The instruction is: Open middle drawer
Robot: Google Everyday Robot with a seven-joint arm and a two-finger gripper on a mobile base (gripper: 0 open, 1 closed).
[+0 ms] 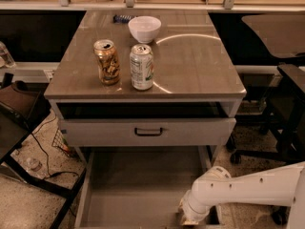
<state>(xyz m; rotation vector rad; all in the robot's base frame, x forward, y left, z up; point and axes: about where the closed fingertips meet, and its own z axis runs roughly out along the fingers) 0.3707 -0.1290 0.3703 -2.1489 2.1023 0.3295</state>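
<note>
The middle drawer (138, 190) is pulled far out below the taller-fronted top drawer (95, 132), and its wide, shallow grey inside shows from above. Its front panel and handle lie at or below the bottom edge of the view and are hidden. My gripper (190, 217) is at the end of the white arm (248, 190), which reaches in from the lower right. It sits low at the front right corner of the pulled-out drawer. The third drawer is hidden.
On the cabinet top (200, 66) stand a gold can (107, 61), a silver-green can (142, 66) and a white bowl (144, 28). A dark chair (14, 113) and cables (45, 161) are on the floor to the left. A black chair base (267, 147) is at the right.
</note>
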